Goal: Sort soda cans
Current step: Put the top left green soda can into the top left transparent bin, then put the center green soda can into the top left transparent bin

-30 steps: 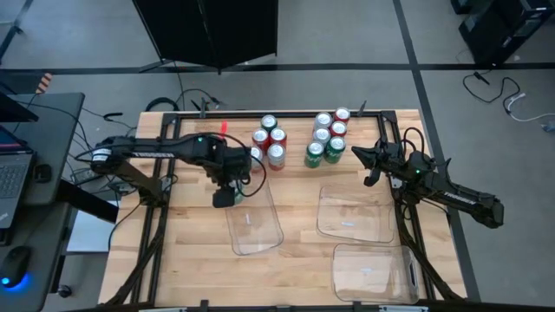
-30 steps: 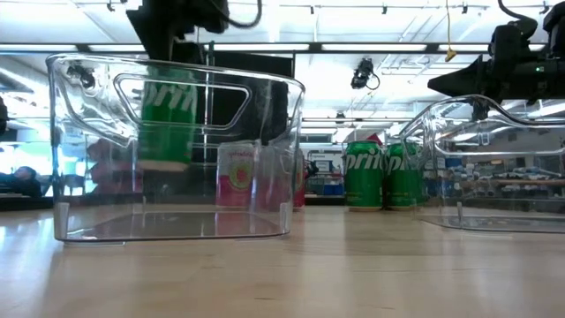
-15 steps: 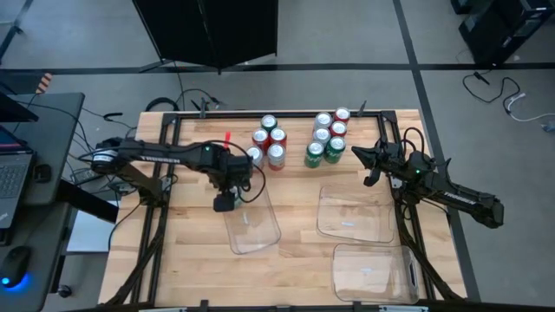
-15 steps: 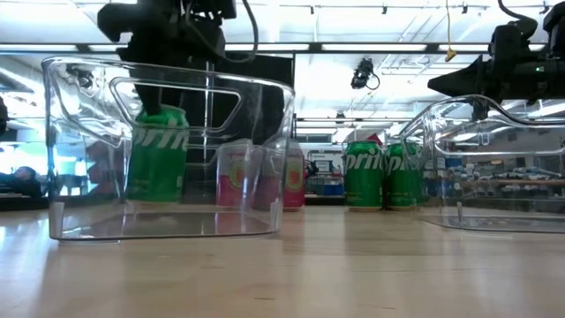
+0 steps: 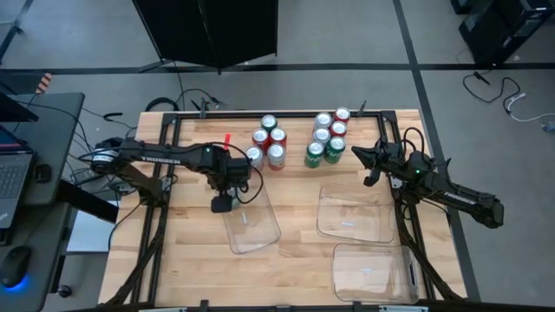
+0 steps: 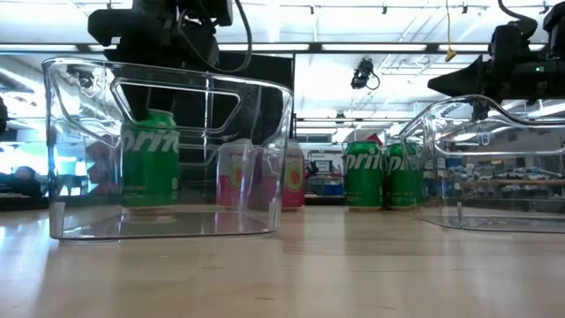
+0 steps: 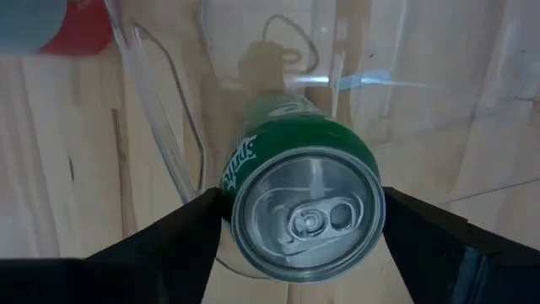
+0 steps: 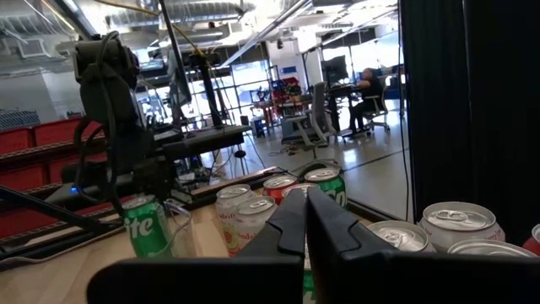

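Observation:
A green soda can (image 7: pixel 308 211) stands upright on the floor of the left clear tray (image 5: pixel 256 227), in its far left corner, and shows through the tray wall in the low view (image 6: pixel 150 163). My left gripper (image 5: pixel 224 204) points down over it, open, one finger on each side of the can's top (image 7: pixel 302 211). Several red and silver cans (image 5: pixel 269 143) and green, silver and red cans (image 5: pixel 327 139) stand in two clusters at the far edge. My right gripper (image 5: pixel 355 154) waits shut at the table's right, level, clear of the cans (image 8: pixel 305 221). My left gripper comes from above, pointing down. Its fingers (image 7: pixel 190 232) stand close beside the can's upper rim (image 7: pixel 240 198) on two opposite sides. I cannot tell whether they touch it. The can rests upright on its base on the tray floor.
Two more clear trays (image 5: pixel 351 212) (image 5: pixel 373 270) lie on the table's right half, one seen close in the low view (image 6: pixel 494 168). Bare wood lies between the trays and along the near edge. A black frame rail (image 5: pixel 286 113) runs along the far edge.
My left gripper has gone down into the left tray with the green can. The can hung above the tray floor, then stood tilted, and now rests upright on the floor. The tray has shifted a little toward the table's left.

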